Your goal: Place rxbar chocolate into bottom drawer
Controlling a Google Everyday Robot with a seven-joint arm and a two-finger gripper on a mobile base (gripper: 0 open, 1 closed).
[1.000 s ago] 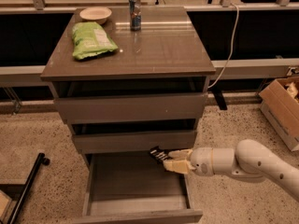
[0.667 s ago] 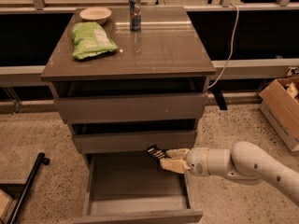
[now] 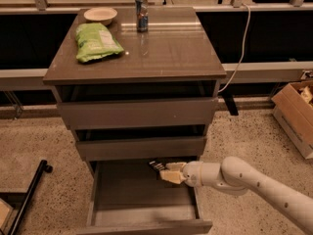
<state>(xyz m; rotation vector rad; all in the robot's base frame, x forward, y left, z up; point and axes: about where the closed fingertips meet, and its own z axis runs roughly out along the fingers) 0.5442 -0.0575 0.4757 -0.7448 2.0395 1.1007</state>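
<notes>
We see the bottom drawer (image 3: 127, 196) pulled open. Over its rear right corner, our gripper (image 3: 165, 172) pinches the rxbar chocolate (image 3: 157, 165) (dark wrapper jutting leftward). On the cabinet top, high above the drawer, sit a green bag (image 3: 98, 42), a can (image 3: 142, 13) and a bowl (image 3: 100, 15).

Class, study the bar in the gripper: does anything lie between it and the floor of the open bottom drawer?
Nothing visible does. The gripper, jaws shut on the rxbar chocolate, hangs over the open bottom drawer near its back right, and the grey floor below looks bare. The middle drawer front sits above the bar, not under it.
</notes>
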